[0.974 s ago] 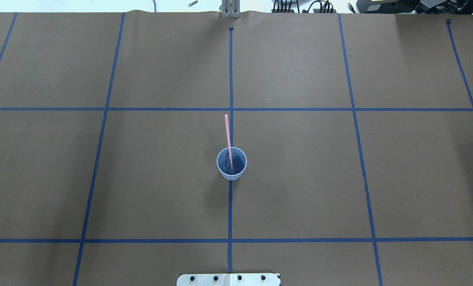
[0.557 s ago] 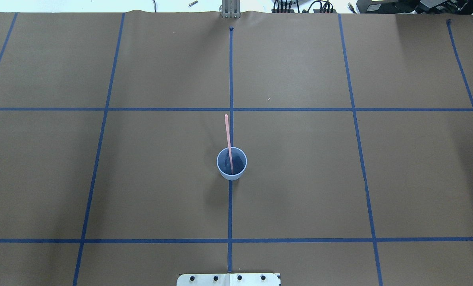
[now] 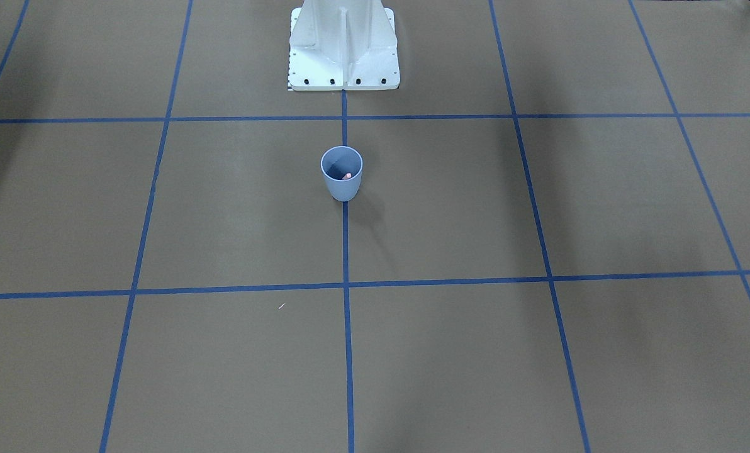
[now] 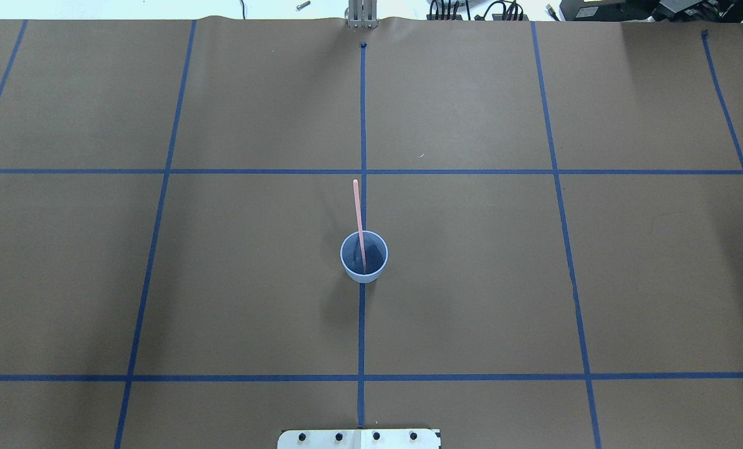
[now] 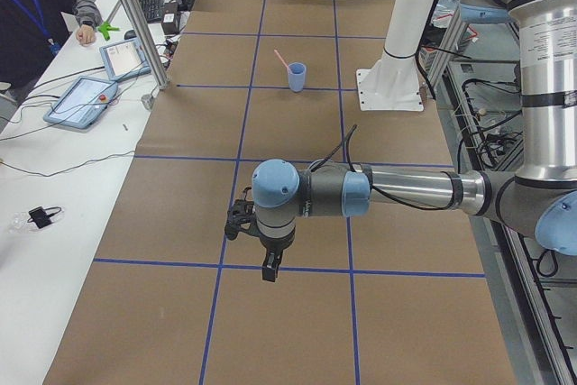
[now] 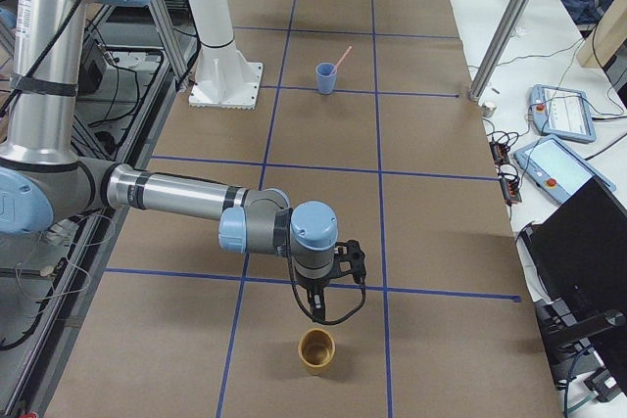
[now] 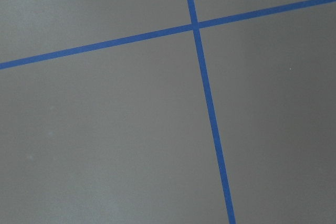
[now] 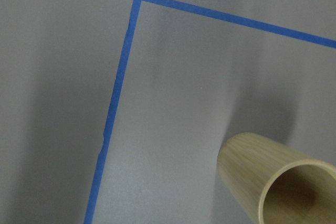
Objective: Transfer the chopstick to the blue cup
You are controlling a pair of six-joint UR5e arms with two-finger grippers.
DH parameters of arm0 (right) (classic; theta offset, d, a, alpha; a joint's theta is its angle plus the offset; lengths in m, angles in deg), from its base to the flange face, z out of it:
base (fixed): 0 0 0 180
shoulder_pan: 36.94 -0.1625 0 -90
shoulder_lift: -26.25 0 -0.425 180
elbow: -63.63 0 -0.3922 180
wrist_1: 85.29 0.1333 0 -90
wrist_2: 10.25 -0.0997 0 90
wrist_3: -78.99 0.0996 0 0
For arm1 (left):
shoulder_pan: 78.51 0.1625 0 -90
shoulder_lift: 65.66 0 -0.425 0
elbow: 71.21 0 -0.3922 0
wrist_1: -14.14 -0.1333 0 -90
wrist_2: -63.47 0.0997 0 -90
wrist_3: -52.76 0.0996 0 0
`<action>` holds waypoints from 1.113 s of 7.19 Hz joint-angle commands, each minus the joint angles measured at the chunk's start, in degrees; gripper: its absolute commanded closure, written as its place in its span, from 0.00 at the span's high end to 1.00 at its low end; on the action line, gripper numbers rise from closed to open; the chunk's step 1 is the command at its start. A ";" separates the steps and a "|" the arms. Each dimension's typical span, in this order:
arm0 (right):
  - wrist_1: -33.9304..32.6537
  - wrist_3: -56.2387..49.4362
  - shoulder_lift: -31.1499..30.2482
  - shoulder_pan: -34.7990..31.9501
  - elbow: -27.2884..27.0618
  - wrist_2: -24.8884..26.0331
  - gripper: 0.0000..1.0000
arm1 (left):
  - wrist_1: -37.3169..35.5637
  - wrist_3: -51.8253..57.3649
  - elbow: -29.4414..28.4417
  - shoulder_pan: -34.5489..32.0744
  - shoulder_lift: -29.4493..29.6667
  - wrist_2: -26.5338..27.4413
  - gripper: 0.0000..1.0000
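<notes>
Near the middle of the overhead frame, a blue cup (image 4: 364, 257) stands upright on a table (image 4: 471, 280) covered in brown paper, right on a line of blue tape (image 4: 362, 112). A pink chopstick (image 4: 359, 212) stands in the cup. It leans on the rim, and its free end tilts toward the top of the frame. Nothing grips it.

Low in the centre of the left side view, the left gripper (image 5: 269, 270) points down over the table by a tape crossing, well apart from the cup. Whether its jaws are apart or together cannot be told.

Low in the centre of the right side view, the right gripper (image 6: 315, 312) hangs pointing down, near a wooden cup (image 6: 316, 351) that stands just below it in the frame. Its jaws cannot be judged either. That wooden cup fills the lower right corner of the right wrist view.

A person (image 5: 27, 15) sits at the upper left of the left side view.
</notes>
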 commanded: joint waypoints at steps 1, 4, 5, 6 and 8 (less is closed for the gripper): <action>0.36 -0.07 0.00 0.00 1.11 -3.00 1.00 | -0.06 0.00 1.09 -0.01 -1.51 0.01 0.99; 0.63 -0.25 -1.67 0.00 0.59 -2.22 1.00 | -0.06 0.00 1.27 -0.01 -1.77 0.01 0.99; 0.54 -0.16 -1.06 0.00 0.15 -2.22 1.00 | -0.06 0.00 1.36 -0.01 -1.77 0.01 0.99; 0.54 -0.07 -1.06 0.00 -0.81 -2.57 1.00 | -0.06 0.00 1.27 -0.01 -1.77 0.01 0.99; 0.63 0.80 -1.23 0.00 -2.40 -3.10 1.00 | -0.06 0.00 1.44 0.08 -1.69 0.01 0.99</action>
